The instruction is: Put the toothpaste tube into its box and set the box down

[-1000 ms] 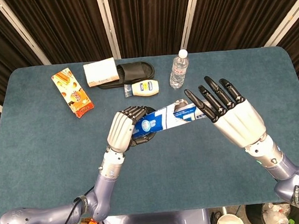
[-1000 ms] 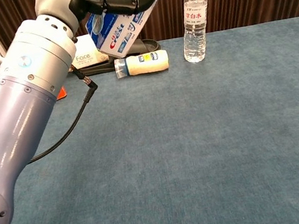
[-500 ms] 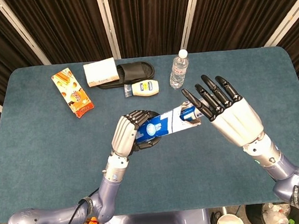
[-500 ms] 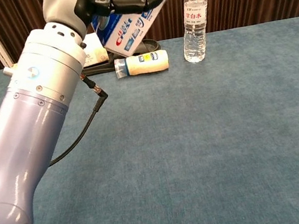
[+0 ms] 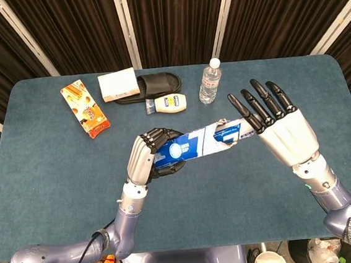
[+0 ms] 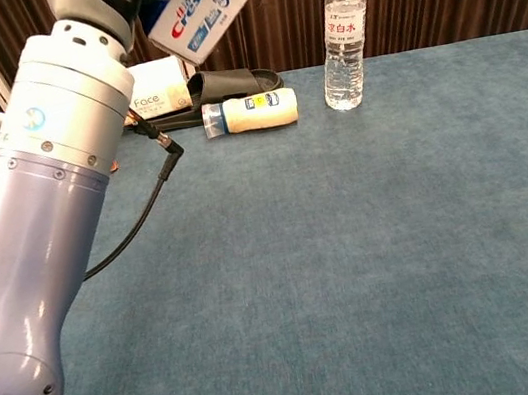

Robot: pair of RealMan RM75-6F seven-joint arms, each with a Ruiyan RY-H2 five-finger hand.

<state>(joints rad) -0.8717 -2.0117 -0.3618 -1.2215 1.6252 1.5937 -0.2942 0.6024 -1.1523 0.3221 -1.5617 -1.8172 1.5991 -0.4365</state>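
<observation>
The toothpaste box (image 5: 195, 145) hangs in the air above the blue worktop (image 5: 55, 174), gripped at its near end by the left hand (image 5: 148, 156). Over the last second the box has shifted back toward the right hand (image 5: 278, 128), whose fingers are straight and spread, holding nothing, fingertips (image 5: 248, 113) at the box's far end. The box has also risen in the chest view, where only its lower part shows. The far flap looks open; whether the tube is inside cannot be told, and no loose tube is visible. That suggests insertion or closing is under way, with the set-down not yet done. Behind stand a water bottle (image 5: 209, 81), a lying cream bottle (image 5: 166, 103), a sandal (image 5: 158, 83), a white carton (image 5: 118, 85) and an orange packet (image 5: 85, 108).
</observation>
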